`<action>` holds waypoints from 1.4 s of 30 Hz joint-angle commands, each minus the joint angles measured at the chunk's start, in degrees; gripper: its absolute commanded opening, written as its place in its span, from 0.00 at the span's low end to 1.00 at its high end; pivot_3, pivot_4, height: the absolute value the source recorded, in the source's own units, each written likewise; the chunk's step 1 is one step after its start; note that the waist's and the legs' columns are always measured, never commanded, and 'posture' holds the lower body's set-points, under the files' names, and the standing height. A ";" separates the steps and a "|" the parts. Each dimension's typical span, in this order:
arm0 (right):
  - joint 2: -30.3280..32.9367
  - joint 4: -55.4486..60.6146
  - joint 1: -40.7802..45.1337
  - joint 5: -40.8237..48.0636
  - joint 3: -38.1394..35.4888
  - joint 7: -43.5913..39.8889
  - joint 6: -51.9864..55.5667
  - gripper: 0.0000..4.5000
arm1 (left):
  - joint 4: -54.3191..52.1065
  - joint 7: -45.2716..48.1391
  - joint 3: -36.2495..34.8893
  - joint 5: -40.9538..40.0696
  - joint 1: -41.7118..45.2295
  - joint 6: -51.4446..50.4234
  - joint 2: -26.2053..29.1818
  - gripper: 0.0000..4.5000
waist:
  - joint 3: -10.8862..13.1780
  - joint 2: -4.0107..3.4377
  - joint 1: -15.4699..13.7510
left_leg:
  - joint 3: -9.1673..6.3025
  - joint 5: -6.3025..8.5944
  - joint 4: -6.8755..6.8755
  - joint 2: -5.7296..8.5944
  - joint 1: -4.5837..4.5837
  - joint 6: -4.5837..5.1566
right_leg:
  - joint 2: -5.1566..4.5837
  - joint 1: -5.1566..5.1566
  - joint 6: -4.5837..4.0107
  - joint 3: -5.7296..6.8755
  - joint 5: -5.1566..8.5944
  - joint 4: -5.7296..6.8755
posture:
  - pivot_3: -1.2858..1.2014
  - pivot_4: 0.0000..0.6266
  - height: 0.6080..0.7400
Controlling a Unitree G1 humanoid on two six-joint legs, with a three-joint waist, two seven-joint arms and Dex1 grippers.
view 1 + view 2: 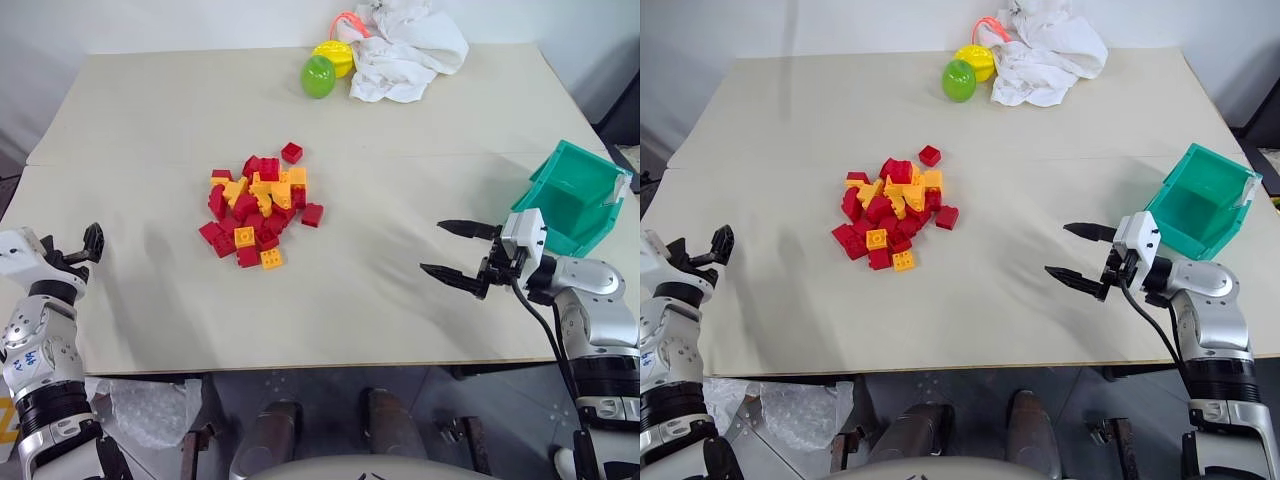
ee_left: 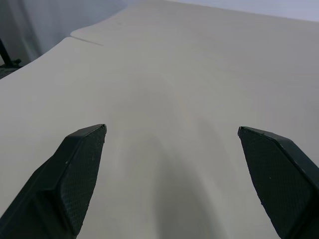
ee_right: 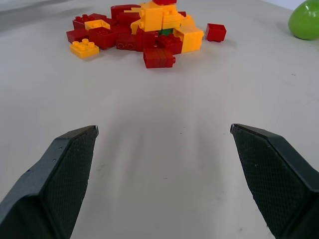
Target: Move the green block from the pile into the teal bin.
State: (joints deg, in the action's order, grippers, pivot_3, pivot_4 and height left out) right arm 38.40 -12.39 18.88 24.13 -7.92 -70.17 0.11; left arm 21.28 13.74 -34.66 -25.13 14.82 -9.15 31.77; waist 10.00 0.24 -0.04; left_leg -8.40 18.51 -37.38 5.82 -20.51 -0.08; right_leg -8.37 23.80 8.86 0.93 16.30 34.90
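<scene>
Green block [image 3: 166, 33] sits buried in the pile [image 1: 258, 208], mid-table, well apart from the right gripper [image 1: 458, 254], the nearer one, fingers wide. Right wrist: green peeks out straight ahead. Left gripper [image 2: 172, 137] gapes over bare table.

**Green block buried in the pile, bin apart**

The green block [image 3: 167, 33] sat wedged among red and yellow-orange bricks on the pile's [image 1: 257, 208] bin-facing side (only a dark-green sliver showed). The teal bin [image 1: 575, 196] stood well apart from the pile near the table edge, tilted, its open mouth facing up.
</scene>
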 commanded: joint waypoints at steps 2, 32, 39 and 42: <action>0.79 2.01 0.29 0.99 -1.65 0.47 -0.23 0.99 | -1.55 4.05 -0.02 -0.77 0.64 2.50 1.24 1.00 | 0.00 0.00 0.02 | 0.01 0.00 0.00 0.00 0.00 0.00 | 0.00 0.00 0.00 0.00 0.00 0.00 | 0.52 0.24 1.00; 0.01 8.59 11.87 -0.49 5.46 0.86 9.58 1.00 | 9.22 59.58 21.98 1.49 16.44 12.33 12.79 0.09 | 0.01 -0.01 -0.05 | 0.08 0.02 0.03 -0.07 -0.06 0.00 | 0.08 0.10 0.00 -0.02 0.00 -0.03 | 0.52 0.24 1.00; -1.38 10.48 10.70 -0.12 4.93 4.03 10.33 1.00 | 35.89 43.67 27.76 14.09 35.55 17.24 6.71 0.01 | 0.04 0.06 0.07 | 0.07 0.02 0.01 0.17 -0.19 0.01 | 0.13 0.21 0.04 0.01 -0.02 0.17 | 0.52 0.24 1.00; -1.77 12.10 9.19 0.16 4.82 5.20 10.40 1.00 | 43.53 38.09 29.01 17.30 41.06 18.48 3.60 0.01 | 0.03 0.08 0.27 | 0.14 0.03 -0.21 0.26 -0.71 0.03 | 0.07 0.79 0.06 -0.05 -0.03 0.50 | 0.52 0.24 1.00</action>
State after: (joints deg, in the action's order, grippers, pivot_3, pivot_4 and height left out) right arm 36.90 -2.83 28.13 23.25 -2.06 -65.60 10.44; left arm 62.50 54.56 -5.82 -9.39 54.42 8.09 35.66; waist 10.03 0.32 0.23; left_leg -8.25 18.55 -37.69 6.11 -21.31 -0.04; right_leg -8.33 24.72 8.92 0.90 16.26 35.51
